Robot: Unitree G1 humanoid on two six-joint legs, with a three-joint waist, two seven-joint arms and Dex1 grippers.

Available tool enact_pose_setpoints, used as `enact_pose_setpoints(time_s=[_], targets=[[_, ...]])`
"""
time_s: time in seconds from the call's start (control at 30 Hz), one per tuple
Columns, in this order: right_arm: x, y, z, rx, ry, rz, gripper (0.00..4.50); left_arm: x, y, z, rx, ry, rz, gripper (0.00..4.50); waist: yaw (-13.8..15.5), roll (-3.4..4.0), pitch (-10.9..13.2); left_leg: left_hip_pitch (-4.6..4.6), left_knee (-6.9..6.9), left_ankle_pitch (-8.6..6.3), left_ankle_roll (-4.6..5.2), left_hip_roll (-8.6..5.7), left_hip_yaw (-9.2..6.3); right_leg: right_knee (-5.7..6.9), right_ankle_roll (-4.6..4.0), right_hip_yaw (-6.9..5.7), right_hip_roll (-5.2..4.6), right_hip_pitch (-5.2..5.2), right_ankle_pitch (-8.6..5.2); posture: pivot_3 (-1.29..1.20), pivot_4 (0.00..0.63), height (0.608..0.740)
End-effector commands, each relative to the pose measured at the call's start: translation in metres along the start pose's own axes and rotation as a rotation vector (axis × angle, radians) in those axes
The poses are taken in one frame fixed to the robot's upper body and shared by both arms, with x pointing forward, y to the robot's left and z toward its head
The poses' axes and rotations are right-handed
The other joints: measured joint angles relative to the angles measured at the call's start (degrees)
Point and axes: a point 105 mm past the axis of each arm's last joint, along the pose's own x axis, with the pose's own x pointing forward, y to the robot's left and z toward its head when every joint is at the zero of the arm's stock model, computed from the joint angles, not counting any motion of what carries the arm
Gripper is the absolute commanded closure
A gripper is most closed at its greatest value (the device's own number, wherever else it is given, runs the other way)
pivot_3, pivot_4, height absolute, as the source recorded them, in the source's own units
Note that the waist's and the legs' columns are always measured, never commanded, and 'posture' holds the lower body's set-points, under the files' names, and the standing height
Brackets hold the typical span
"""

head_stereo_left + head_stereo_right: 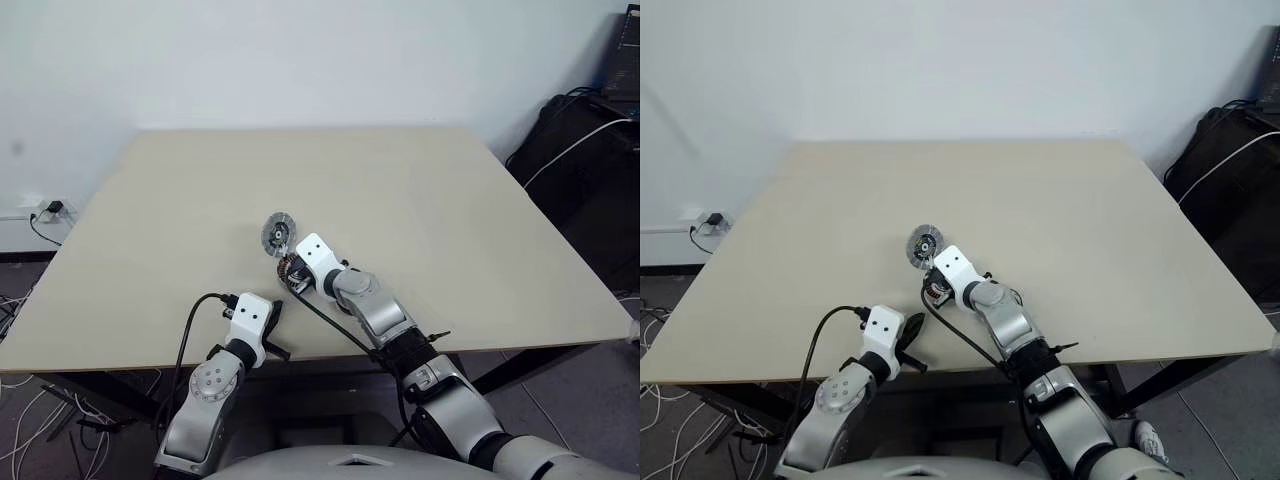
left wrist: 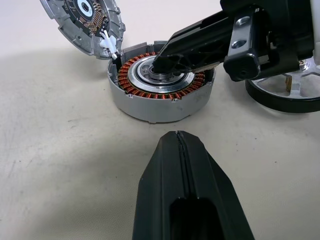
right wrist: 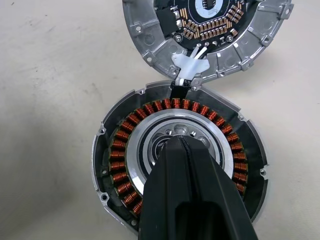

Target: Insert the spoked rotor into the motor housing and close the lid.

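The round motor housing (image 3: 177, 160), silvery-walled with a copper coil ring, sits on the matte beige table (image 1: 450, 220). The right gripper (image 3: 178, 142), fingers together, points into its hollow centre. The ribbed lid (image 3: 207, 37) tilts open behind; the spoked rotor (image 2: 292, 90) lies beside it. The left gripper (image 2: 178, 137), pressed together, hangs nearby

right claw (image 2: 165, 60) blocks the motor housing (image 2: 160, 95) centre; the table (image 1: 450, 200) beyond lies open.
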Motion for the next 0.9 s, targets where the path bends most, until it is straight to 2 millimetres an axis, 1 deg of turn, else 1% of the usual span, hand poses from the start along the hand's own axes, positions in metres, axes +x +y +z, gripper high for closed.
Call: enact_pose_setpoints(time_s=[0.03, 0.37, 0.53, 0.6, 0.77, 0.9], targets=[[-0.001, -0.004, 0.015, -0.028, -0.036, 0.002, 4.48, 0.001, 0.001, 0.014, 0.003, -0.052, 0.003, 4.5, 0.01, 0.0, 0.0, 0.0, 0.0, 0.0, 0.0, 0.0, 0.0, 0.0, 0.0, 0.0, 0.0, 0.0, 0.0, 0.0, 0.0, 0.74], [0.003, -0.013, 0.015, -0.092, -0.039, -0.077, 4.48, 0.001, 0.001, 0.013, 0.001, -0.052, 0.007, 4.5, 0.0, 0.0, 0.0, 0.0, 0.0, 0.0, -0.01, 0.0, 0.0, 0.0, 0.0, 0.0, 0.0, 0.0, 0.0, 0.0, 0.0, 0.74], [0.005, -0.012, 0.014, -0.117, -0.042, -0.079, 4.48, 0.0, 0.002, 0.013, 0.0, -0.052, 0.011, 4.5, 0.0, 0.0, 0.0, 0.01, -0.02, 0.01, -0.02, -0.01, 0.01, 0.0, 0.0, 0.0, 0.0, 0.0, 0.0, 0.0, 0.0, 0.74], [0.005, -0.011, 0.015, -0.113, -0.053, -0.07, 4.48, 0.0, 0.002, 0.013, 0.0, -0.051, 0.013, 4.5, -0.01, 0.0, 0.0, 0.01, -0.02, 0.02, -0.03, 0.0, 0.0, 0.0, 0.0, 0.0, 0.0, 0.0, 0.0, 0.0, 0.0, 0.74], [-0.003, -0.01, 0.03, -0.07, -0.135, -0.048, 4.48, 0.0, 0.002, 0.013, 0.0, -0.052, 0.01, 4.5, -0.01, 0.0, 0.0, 0.0, -0.03, 0.02, -0.03, 0.0, -0.01, 0.0, 0.01, 0.0, 0.0, -0.01, 0.0, 0.0, 0.0, 0.74], [-0.005, -0.011, 0.033, -0.065, -0.143, -0.052, 4.48, 0.001, 0.002, 0.013, 0.002, -0.052, 0.008, 4.5, -0.01, 0.0, 0.0, 0.0, -0.05, 0.01, -0.02, 0.0, -0.01, -0.01, 0.03, 0.0, 0.0, -0.01, 0.02, 0.0, 0.0, 0.74]])
